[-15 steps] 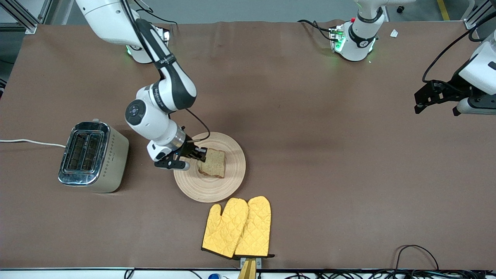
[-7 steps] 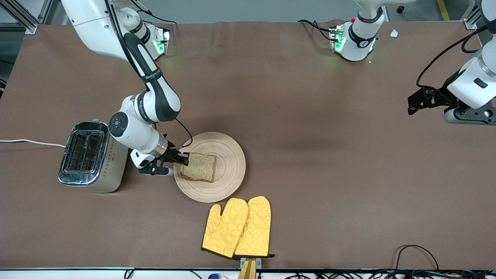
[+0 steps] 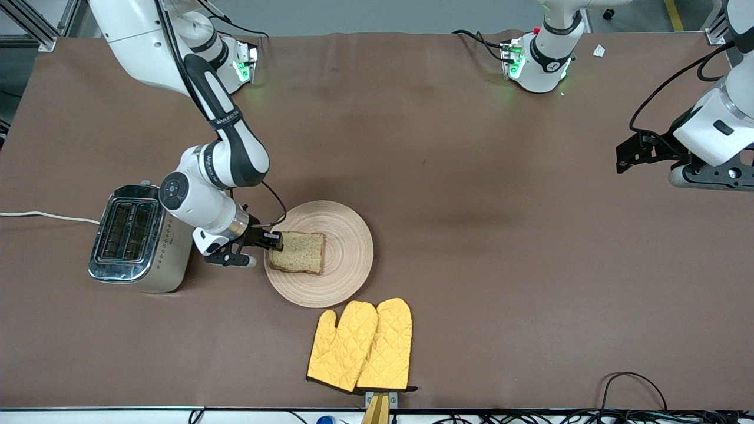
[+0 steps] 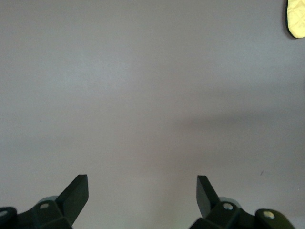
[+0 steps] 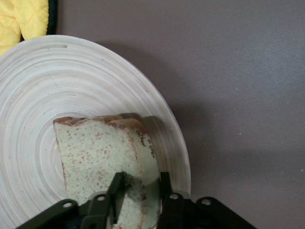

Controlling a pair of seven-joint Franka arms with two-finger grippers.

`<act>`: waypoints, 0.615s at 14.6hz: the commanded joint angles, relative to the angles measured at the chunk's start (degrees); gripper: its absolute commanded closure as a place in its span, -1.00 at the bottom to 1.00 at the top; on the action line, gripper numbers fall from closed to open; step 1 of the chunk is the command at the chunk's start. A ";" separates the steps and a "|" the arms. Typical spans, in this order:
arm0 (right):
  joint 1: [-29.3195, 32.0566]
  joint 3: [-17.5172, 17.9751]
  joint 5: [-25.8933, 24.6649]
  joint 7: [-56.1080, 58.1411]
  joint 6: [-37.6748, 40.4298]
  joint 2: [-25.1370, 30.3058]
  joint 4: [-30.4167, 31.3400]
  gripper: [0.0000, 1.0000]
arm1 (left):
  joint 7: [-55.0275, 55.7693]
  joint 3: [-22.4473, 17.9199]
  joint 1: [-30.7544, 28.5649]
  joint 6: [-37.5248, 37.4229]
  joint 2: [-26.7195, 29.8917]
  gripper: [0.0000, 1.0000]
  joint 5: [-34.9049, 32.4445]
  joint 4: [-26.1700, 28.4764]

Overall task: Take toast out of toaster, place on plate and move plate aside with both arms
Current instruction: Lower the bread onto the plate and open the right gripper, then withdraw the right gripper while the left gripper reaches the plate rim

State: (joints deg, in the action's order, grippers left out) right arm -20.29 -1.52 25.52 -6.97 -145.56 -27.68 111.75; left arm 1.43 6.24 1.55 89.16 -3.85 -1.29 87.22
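Your right end effector (image 3: 272,238) is letting go of the toast (image 3: 299,252) at one edge, its fingers (image 5: 116,187) parted at the crust while the slice is lying nearly flat on the plate (image 3: 347,259), toward the plate's nine o'clock rim. The toaster (image 3: 140,237) is standing beside that arm at the plate's nine o'clock, and the yellow oven mitts (image 3: 362,344) are lying just past its five o'clock edge. Your left end effector (image 4: 142,200) is waiting with fingers spread wide over bare table (image 3: 483,265) at the left arm's end, well apart from the plate.
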 commanded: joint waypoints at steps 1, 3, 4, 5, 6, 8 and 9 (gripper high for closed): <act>1.04 0.29 0.50 1.43 0.01 1.13 0.75 -0.88 | 0.94 0.35 0.03 -1.27 -1.24 -1.00 2.25 -0.30; 1.92 0.12 0.15 1.69 1.49 1.57 0.40 -1.00 | 0.94 0.44 -0.32 -1.26 -3.35 -1.00 5.75 -0.12; 2.36 0.03 -0.12 2.48 2.81 1.84 -0.03 -1.00 | 0.94 0.44 -0.67 -1.26 -4.40 -1.00 9.17 0.57; 2.89 -0.50 -0.73 3.27 3.95 2.80 -0.04 -1.00 | 0.42 0.35 -0.85 -1.09 -6.06 -1.00 13.21 1.28; 3.33 -1.20 -0.99 4.15 4.57 3.76 -0.04 -1.00 | -0.02 0.44 -0.76 -0.91 -8.26 -1.00 16.29 1.28; 3.77 -2.43 -1.26 5.29 6.85 5.87 -0.04 -1.00 | -0.02 0.44 0.20 0.57 -11.95 -1.00 22.27 1.20; 3.86 -3.22 -1.35 5.47 8.17 6.93 -0.13 -1.00 | -0.02 0.79 0.55 2.15 -13.97 -0.99 25.43 1.28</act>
State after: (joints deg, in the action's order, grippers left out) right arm -17.39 -4.13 25.11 -2.50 -140.23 -24.56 110.37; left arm 1.53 6.41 1.64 89.48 -14.35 19.19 89.14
